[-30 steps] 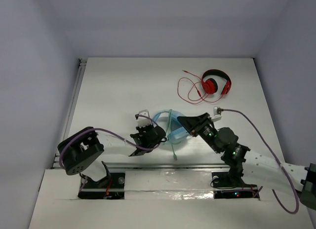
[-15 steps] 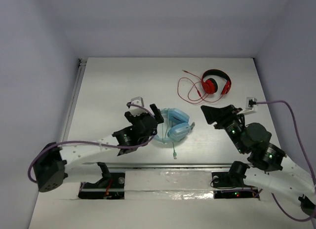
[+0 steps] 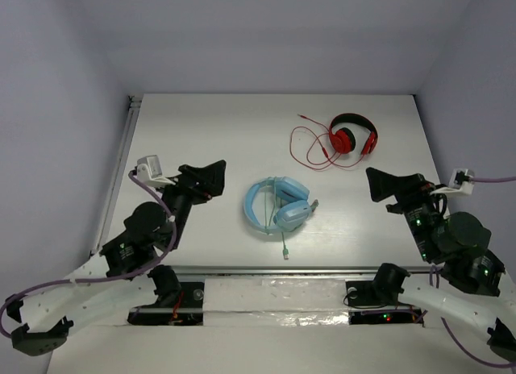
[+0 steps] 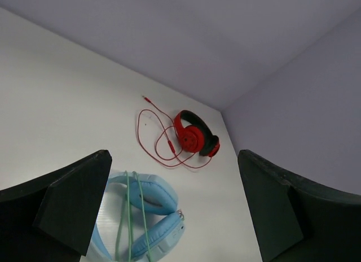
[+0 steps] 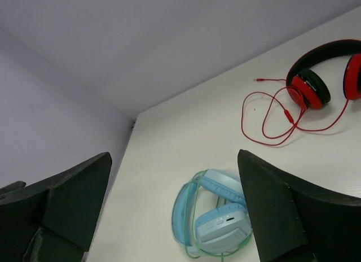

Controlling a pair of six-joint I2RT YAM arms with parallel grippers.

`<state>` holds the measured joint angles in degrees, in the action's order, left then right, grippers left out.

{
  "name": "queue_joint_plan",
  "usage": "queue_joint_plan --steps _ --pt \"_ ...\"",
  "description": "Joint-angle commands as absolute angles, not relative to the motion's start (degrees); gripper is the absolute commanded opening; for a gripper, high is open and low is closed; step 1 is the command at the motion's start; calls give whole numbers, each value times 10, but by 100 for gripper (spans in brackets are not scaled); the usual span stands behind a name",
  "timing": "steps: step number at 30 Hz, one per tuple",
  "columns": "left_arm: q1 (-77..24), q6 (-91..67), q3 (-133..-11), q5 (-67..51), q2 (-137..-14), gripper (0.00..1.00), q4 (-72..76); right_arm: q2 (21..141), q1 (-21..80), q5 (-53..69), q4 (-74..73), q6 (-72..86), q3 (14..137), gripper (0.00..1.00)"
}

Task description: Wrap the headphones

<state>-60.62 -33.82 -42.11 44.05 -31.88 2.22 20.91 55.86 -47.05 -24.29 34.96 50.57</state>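
Observation:
The light blue headphones lie flat in the middle of the table. Their thin green cable is looped over the cups and headband, and a short tail trails toward the near edge. My left gripper hovers to their left, open and empty. My right gripper hovers to their right, also open and empty. In the left wrist view the headphones sit low between the spread fingers. The right wrist view shows the headphones low down too, between its wide fingers.
Smaller red-and-black headphones with a loose red cable lie at the back right. A metal rail runs along the table's left edge. Grey walls close in the back and both sides.
Both grippers opened wide. The left arm drew back to the left and the right arm to the right. The headphones stayed put.

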Motion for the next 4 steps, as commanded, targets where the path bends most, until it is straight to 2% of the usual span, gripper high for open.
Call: queue_joint_plan --steps 1,4 --pt "-604 -305 -427 402 -318 95 1 185 558 -490 -198 319 497 100" --pt "-604 -315 -428 414 -344 96 -24 192 558 -491 -190 317 498 100"
